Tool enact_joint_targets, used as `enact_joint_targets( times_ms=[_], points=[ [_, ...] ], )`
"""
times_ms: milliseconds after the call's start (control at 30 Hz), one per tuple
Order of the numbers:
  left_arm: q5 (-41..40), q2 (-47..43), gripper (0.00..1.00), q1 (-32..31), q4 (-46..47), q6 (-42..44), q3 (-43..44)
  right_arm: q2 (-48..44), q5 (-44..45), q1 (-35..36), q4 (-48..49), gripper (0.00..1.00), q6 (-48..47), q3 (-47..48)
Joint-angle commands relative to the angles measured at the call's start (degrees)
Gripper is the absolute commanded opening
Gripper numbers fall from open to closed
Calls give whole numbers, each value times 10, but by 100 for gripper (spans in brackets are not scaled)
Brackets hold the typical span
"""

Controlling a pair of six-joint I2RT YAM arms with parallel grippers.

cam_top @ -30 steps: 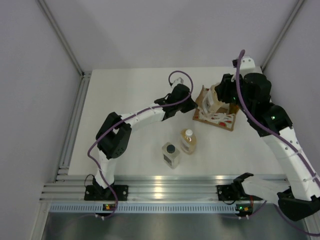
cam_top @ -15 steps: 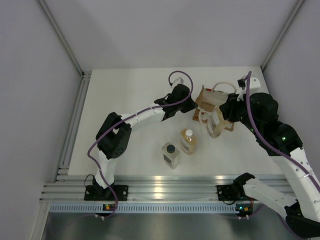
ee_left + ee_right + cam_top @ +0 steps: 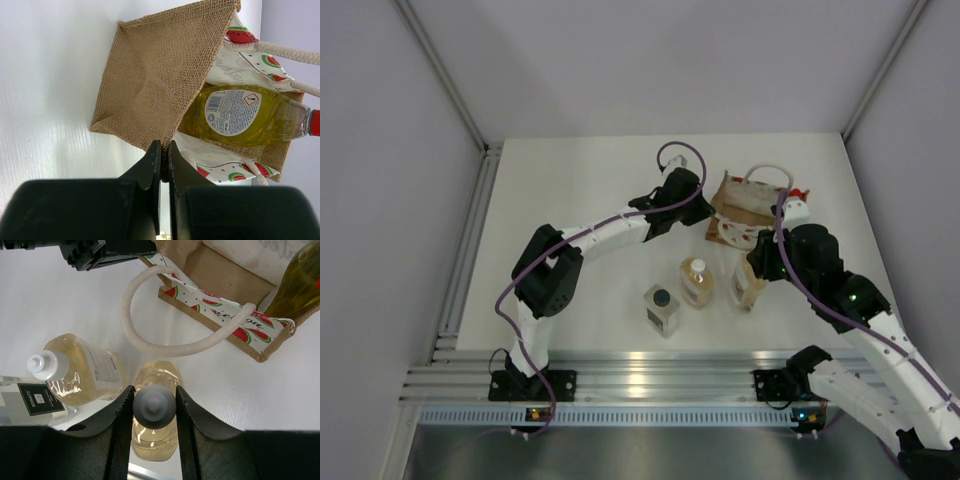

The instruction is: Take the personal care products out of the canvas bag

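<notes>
— What has the right tool point(image 3: 154, 407) got?
— It is clamped on the top of an amber bottle point(image 3: 152, 376) held upright. The tool leaves the bottle's base in view, but I cannot tell if it touches the tabletop point(image 3: 75, 305). Just beside stand the second amber bottle point(image 3: 82, 371) and the square clear bottle point(image 3: 30, 402), cropped at the left edge.
— And the left tool point(image 3: 164, 155)?
— Pinching the canvas bag point(image 3: 155, 75) by its burlap edge. The yellow bottle point(image 3: 240, 115) stands inside, its red cap point(image 3: 315, 122) cut off.
</notes>
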Motion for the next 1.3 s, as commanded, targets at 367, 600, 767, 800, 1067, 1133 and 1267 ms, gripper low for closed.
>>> enact_joint_targets(
  times_ms=[367, 600, 767, 800, 1067, 1133, 1267],
  points=[
    [-14, -17, 0, 5, -16, 6, 12, -32, 119, 97, 289, 0, 24, -119],
    [-16, -19, 0, 5, -16, 10, 12, 5, 160, 117, 282, 7, 34, -116],
    [-14, -20, 0, 5, -15, 12, 12, 4, 158, 116, 266, 49, 49, -110],
    [-14, -19, 0, 5, -15, 14, 13, 4, 158, 117, 263, 55, 49, -101],
    [-12, -26, 15, 5, -16, 19, 19, 19, 165, 116, 218, 67, 38, -43],
    [-12, -28, 17, 5, -16, 23, 21, 26, 176, 114, 205, 67, 41, -31],
    [-11, -30, 24, 5, -16, 26, 23, 76, 183, 61, 154, 68, 50, 30]
  ],
)
